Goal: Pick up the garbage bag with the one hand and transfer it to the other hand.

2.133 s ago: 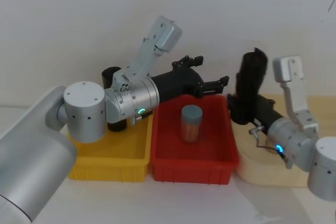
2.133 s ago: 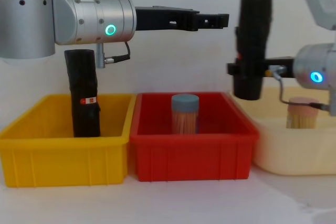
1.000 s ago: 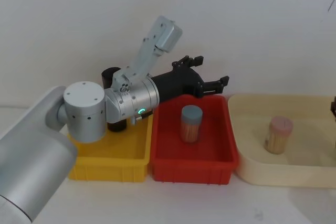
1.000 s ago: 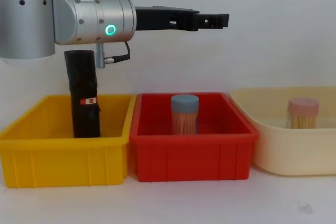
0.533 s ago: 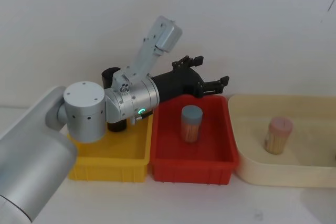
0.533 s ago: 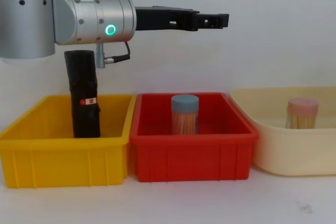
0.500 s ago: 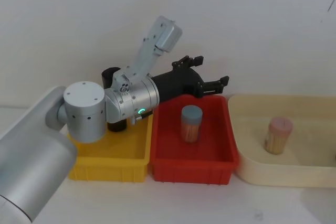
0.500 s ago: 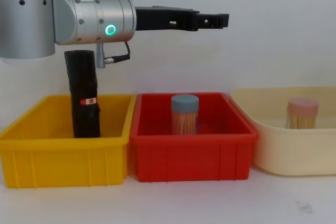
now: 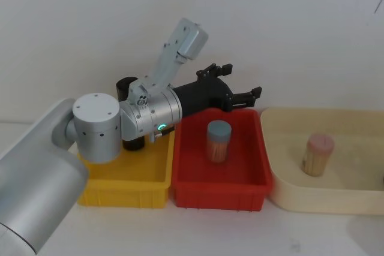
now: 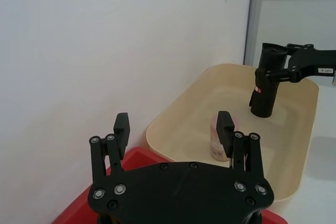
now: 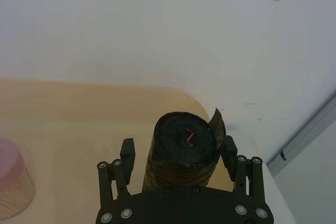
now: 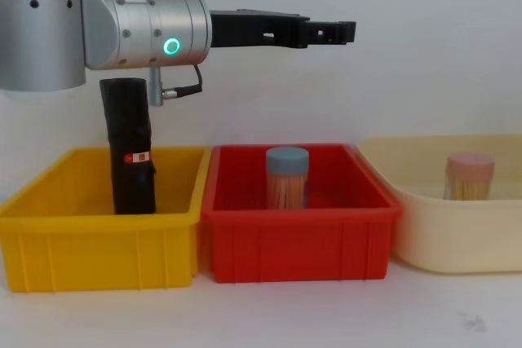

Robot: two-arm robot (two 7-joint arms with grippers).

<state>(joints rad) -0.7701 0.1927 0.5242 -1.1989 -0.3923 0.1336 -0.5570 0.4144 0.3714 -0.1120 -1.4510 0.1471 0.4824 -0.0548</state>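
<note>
Garbage bag (image 11: 184, 153) between right gripper's open fingers — in cream tub (image 10: 294, 85).
Left gripper (image 12: 326, 33) spread, above red bin (image 12: 298, 226) — seen from chest.

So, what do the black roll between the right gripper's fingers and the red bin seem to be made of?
The garbage bag roll, between the right gripper's fingers, looks like thin black plastic film wound tight: its wall is wrinkled and a loose flap sticks out. The red bin appears to be rigid moulded plastic, smooth and slightly glossy, with a thick rolled rim.
</note>
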